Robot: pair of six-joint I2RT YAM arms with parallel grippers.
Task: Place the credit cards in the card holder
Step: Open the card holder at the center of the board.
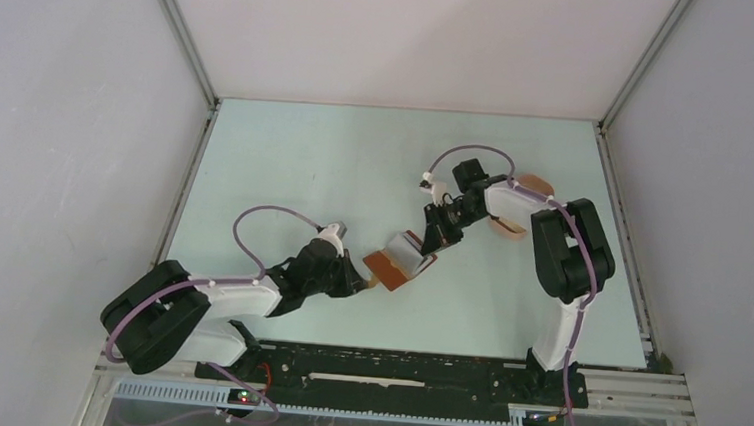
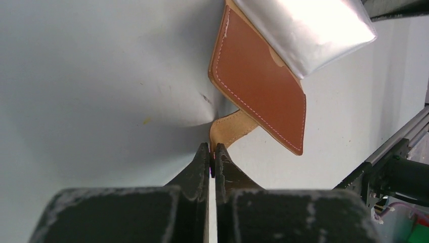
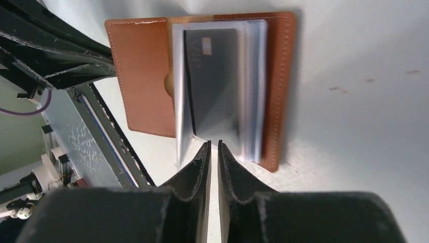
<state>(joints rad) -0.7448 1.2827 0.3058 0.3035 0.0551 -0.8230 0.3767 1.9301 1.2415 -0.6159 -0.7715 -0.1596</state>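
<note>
The reddish-brown card holder point(image 1: 400, 263) lies open on the table between the two arms. My left gripper point(image 2: 213, 148) is shut on its tan snap tab point(image 2: 230, 129), with the leather cover point(image 2: 258, 86) and the clear pockets point(image 2: 308, 30) just beyond. In the right wrist view a black credit card point(image 3: 212, 81) sits inside a clear pocket of the card holder point(image 3: 144, 76). My right gripper point(image 3: 213, 144) is at that card's near edge. Its jaws are nearly together, with only a thin slit between them. Part of another, golden credit card shows in the pink tray.
A pink oval tray point(image 1: 536, 185) lies at the right back, mostly hidden behind the right arm. The black base rail point(image 1: 392, 369) runs along the near table edge. White walls enclose the table on three sides.
</note>
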